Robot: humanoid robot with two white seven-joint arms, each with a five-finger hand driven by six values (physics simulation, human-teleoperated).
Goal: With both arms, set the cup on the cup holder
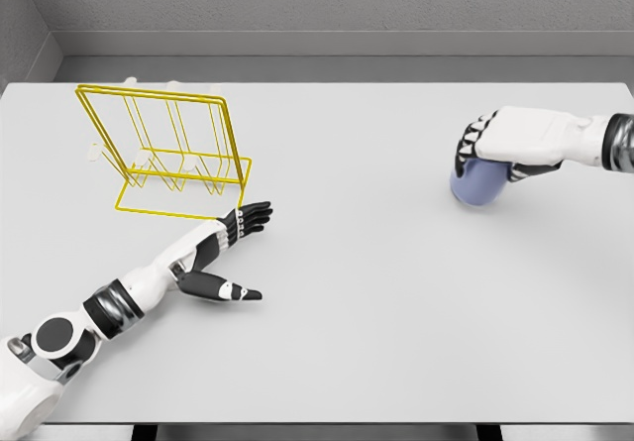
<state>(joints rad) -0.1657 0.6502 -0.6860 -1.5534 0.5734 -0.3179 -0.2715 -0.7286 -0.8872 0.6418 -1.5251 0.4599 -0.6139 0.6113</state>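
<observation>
Currently, head view | right hand [500, 149] clasped over the blue cup [478, 183], which sits on the bench [396, 312] at right | left hand [233, 238] flat with fingers spread, gripping nothing, just before the yellow wire cup holder [168, 149] at left, well apart from the cup

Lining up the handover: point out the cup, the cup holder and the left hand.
cup [478, 188]: head view, lower side wall.
cup holder [234, 144]: head view, front frame's right upright.
left hand [241, 225]: head view, palm.

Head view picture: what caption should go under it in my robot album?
Right hand grips the blue cup while the open left hand waits beside the yellow wire holder.
</observation>
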